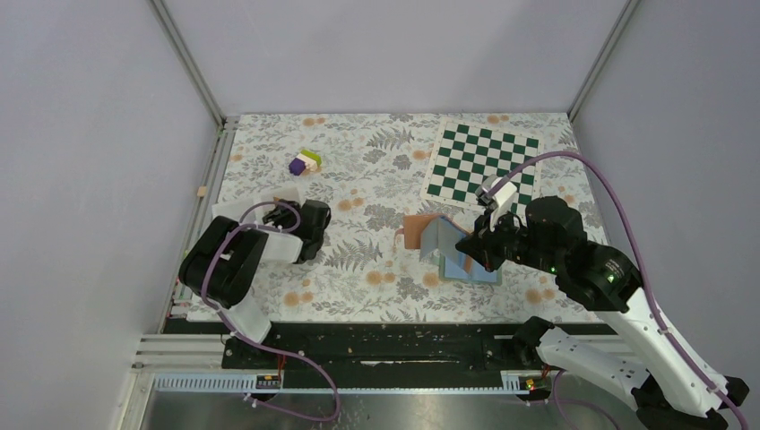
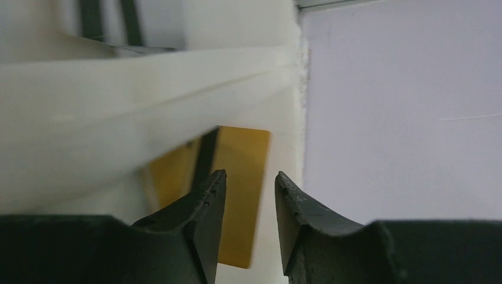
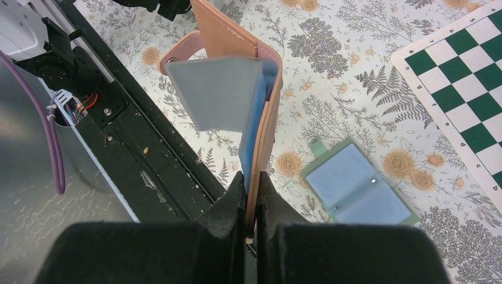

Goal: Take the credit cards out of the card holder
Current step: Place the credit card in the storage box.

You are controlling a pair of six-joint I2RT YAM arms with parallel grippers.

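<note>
My right gripper (image 1: 468, 245) is shut on the tan cover of the card holder (image 1: 428, 235) and holds it upright and open above the table. In the right wrist view the holder (image 3: 237, 77) fans out grey-blue pages, and my gripper (image 3: 251, 182) pinches its cover edge. No card shows in those pages. My left gripper (image 1: 289, 208) is open at the left, over a white tray (image 1: 235, 210). In the left wrist view a yellow-orange credit card (image 2: 240, 195) with a dark stripe lies in the white tray (image 2: 118, 106) under my open gripper (image 2: 250, 180).
A second, green-edged holder (image 3: 355, 189) with blue pages lies flat under the right gripper (image 1: 479, 271). A green-and-white chessboard (image 1: 484, 166) is at the back right. Small purple, yellow and white blocks (image 1: 305, 162) sit at the back left. A black rail (image 1: 385, 345) runs along the near edge.
</note>
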